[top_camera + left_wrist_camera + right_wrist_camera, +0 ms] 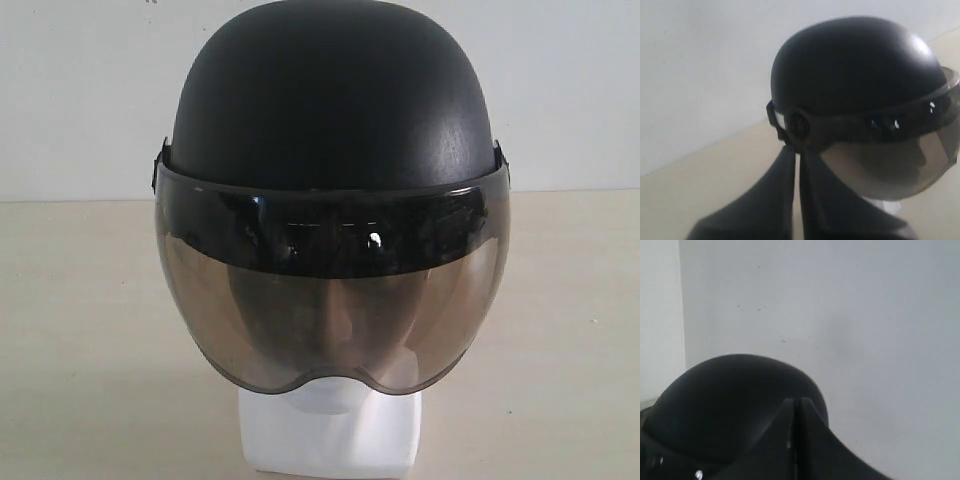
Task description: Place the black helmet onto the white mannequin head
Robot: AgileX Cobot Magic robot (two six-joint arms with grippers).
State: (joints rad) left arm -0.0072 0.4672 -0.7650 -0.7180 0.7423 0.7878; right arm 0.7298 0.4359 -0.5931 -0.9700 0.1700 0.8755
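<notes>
The black helmet [330,100] sits on the white mannequin head, whose blocky neck base [330,440] shows below the smoky visor [330,330]. The face is dimly seen through the visor. Neither gripper appears in the exterior view. In the left wrist view the helmet [855,65] fills the right part of the frame, and my left gripper [796,150] is shut, with only a thin slit between its fingers. Its tips are just under the helmet's side pivot. My right gripper [796,402] is shut, with its tips in front of the helmet's dome [725,400] and nothing held.
The head stands on a beige table [80,330] in front of a plain white wall [80,80]. A corner in the wall [680,315] shows in the right wrist view.
</notes>
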